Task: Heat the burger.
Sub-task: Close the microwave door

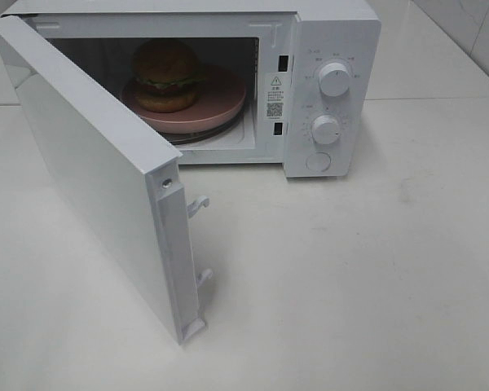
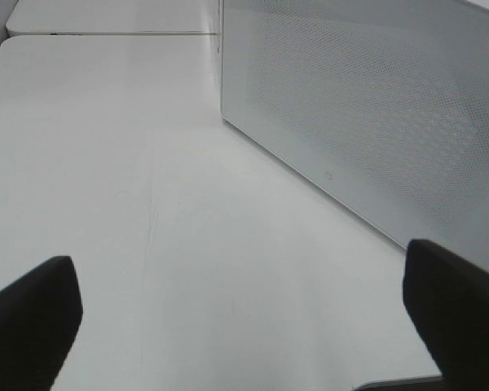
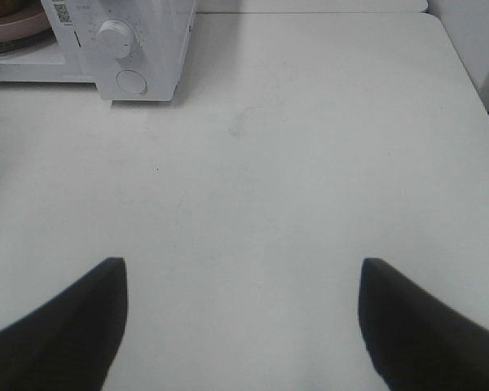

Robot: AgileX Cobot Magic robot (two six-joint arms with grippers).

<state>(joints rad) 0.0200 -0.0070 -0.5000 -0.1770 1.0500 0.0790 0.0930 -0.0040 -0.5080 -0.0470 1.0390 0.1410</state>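
— Two sets of fingers, and neither is holding anything?

— Right. Your left fingers [image 2: 28, 322] are standing wide apart over the bare counter [image 1: 375, 269]. Your right fingers [image 3: 65, 326] are gaping nearly as wide, and they are empty too.

— Where is the burger sitting?

— The burger [image 1: 166, 75] is resting on the pink plate [image 1: 224, 110] inside the microwave [image 1: 334, 24], at the far side of the counter. I am judging the loading done. The door [image 1: 90, 179] is hanging open, swung out to the left and toward the near edge.

— So which arm am I sending?

— The left one, I am thinking. Its wrist camera is looking along the door's outer, perforated face, which is lying just beside those fingers. The right fingers are hovering well apart from the microwave, off the side with the knobs [image 1: 334, 79]. The door's long axis is running from the far hinge toward you, so you are looking at a push on that outer face, rightward and away, toward the cavity.
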